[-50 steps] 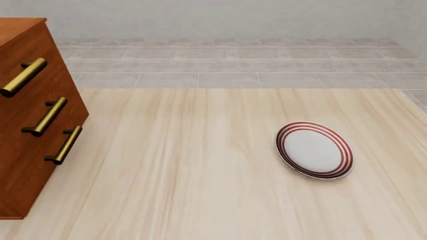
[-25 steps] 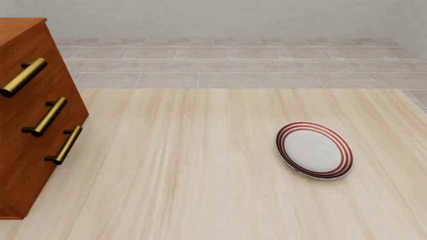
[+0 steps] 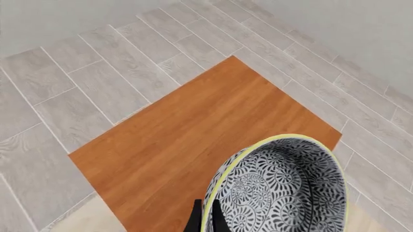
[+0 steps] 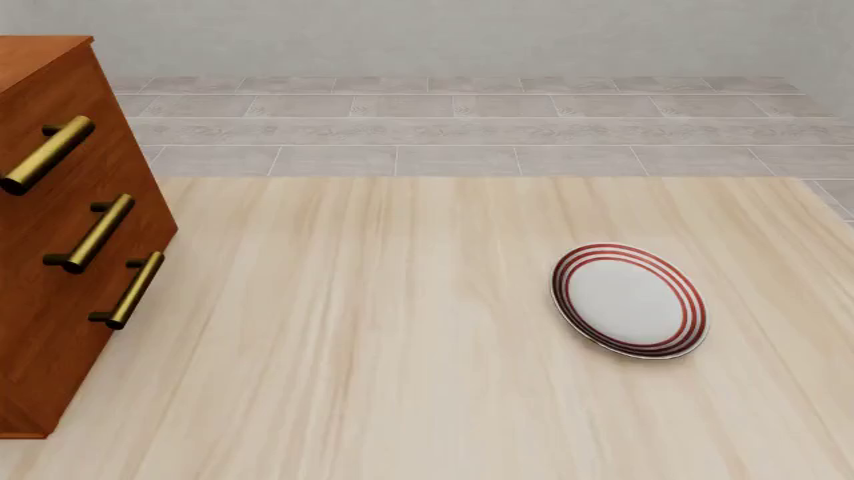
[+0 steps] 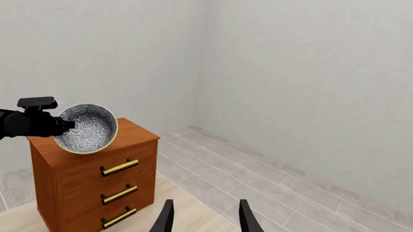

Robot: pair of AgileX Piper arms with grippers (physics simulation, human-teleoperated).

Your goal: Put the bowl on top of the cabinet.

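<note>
The bowl (image 3: 284,188), black-and-white patterned with a yellow-green rim, hangs over the reddish-brown top of the cabinet (image 3: 193,130). My left gripper (image 3: 206,220) is shut on its rim, one dark finger on each side of the wall. In the right wrist view the bowl (image 5: 86,128) is tilted on its side just above the three-drawer cabinet (image 5: 96,188); whether they touch I cannot tell. My right gripper (image 5: 205,217) is open and empty, well away from the cabinet. The front view shows only the cabinet's front (image 4: 67,250), with no bowl and no gripper.
A flat white plate with red rings (image 4: 627,300) lies on the right part of the pale wooden table (image 4: 374,350). The cabinet stands at the table's left edge. Grey tiled floor and plain walls lie beyond.
</note>
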